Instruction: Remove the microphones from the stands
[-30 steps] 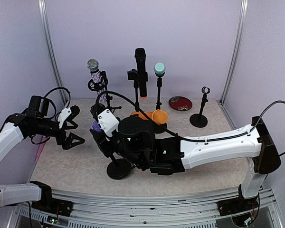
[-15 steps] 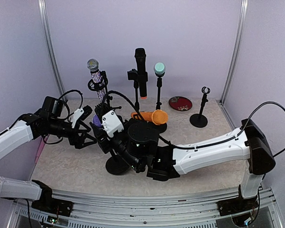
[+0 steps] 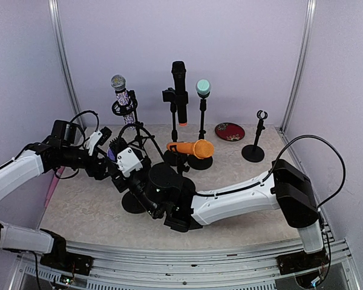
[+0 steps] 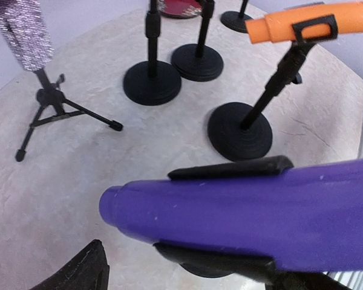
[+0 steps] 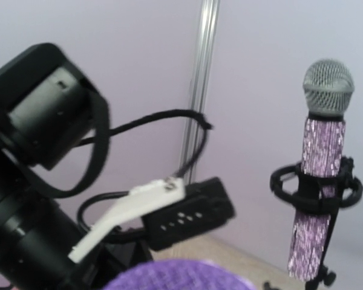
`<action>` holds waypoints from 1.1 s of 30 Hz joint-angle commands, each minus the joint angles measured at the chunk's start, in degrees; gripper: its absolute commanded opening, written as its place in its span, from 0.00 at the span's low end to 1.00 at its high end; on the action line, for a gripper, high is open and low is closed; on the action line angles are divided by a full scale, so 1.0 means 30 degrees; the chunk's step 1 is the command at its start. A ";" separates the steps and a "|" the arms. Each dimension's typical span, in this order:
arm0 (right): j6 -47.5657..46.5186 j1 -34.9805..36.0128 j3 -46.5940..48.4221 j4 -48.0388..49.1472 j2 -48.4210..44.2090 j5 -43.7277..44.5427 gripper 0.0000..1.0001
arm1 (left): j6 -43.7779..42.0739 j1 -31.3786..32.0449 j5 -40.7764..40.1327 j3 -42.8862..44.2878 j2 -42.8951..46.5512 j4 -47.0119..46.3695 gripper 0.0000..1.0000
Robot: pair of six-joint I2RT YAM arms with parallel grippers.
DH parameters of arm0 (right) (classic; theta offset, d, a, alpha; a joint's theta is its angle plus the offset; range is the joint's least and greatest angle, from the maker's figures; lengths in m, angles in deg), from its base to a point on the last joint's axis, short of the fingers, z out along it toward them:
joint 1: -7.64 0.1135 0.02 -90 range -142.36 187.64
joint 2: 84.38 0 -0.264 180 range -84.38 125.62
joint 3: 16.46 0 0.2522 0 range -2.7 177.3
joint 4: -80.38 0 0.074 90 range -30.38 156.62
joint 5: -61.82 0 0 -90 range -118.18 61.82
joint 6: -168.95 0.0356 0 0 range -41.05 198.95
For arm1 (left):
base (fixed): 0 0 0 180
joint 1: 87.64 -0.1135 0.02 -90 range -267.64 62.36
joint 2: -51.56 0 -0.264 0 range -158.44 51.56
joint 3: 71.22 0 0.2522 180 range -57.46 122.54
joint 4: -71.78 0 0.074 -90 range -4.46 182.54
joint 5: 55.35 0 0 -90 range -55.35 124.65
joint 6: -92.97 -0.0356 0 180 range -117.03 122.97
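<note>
The purple microphone lies near level at the left, above its round black stand base. My right gripper appears shut on it. In the right wrist view only the purple head shows at the bottom edge. My left gripper is open at the microphone's tail. In the left wrist view the purple body crosses the frame with black bars along its top and underside. One left fingertip stands apart from it, and the other is hidden.
Behind stand a sequinned microphone on a tripod, a black microphone, a teal-headed one and an orange one lying in its clip. An empty stand and a red plate are at the back right.
The right arm has carried the purple microphone and its stand left and away from the near edge. The left gripper has come in to the microphone's tail, its jaws slightly narrower.
</note>
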 commanded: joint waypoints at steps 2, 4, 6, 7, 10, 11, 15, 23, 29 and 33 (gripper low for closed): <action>-0.0351 -0.0537 0.1550 0.2469 -0.0010 -0.1550 0.00 | 0.0054 -0.1012 -0.1792 0.0812 0.0428 -0.1962 0.85; 0.0038 -0.0539 0.0688 0.2633 -0.0243 -0.1834 0.00 | 0.0086 -0.1013 -0.2959 0.0586 0.0260 -0.2670 0.85; 0.0842 -0.0515 -0.0563 0.2798 -0.0721 -0.1946 0.00 | 0.0287 -0.0955 -0.4196 0.0300 -0.0092 -0.3476 0.85; 0.1064 -0.0489 -0.1280 0.2956 -0.0850 -0.1946 0.00 | 0.0368 -0.0940 -0.4525 0.0209 -0.0273 -0.3662 0.85; 0.1560 -0.0251 -0.3397 0.3528 -0.1497 -0.1526 0.00 | 0.0841 -0.0850 -0.4435 0.0016 -0.0744 -0.3905 0.86; 0.1589 -0.0159 -0.4135 0.3648 -0.1699 -0.1277 0.00 | 0.0938 -0.0766 -0.4386 -0.0072 -0.0787 -0.3958 0.86; 0.1650 0.0230 -0.6833 0.3863 -0.2727 -0.0210 0.00 | 0.0808 -0.0483 -0.3931 -0.0532 -0.0452 -0.3824 0.87; 0.2752 0.0261 -0.6923 -0.0516 -0.3948 0.0087 0.49 | -0.0314 0.0003 -0.1545 -0.2057 0.1208 -0.2769 0.94; 0.4078 -0.0170 -0.3562 -0.4700 -0.3128 -0.0429 0.43 | 0.0279 0.1759 -0.2329 -0.3450 0.1231 -0.4190 0.93; 0.4150 -0.0217 -0.1893 -0.6065 -0.2466 -0.0298 0.31 | 0.0757 0.2079 -0.3235 -0.3225 0.0286 -0.5537 0.90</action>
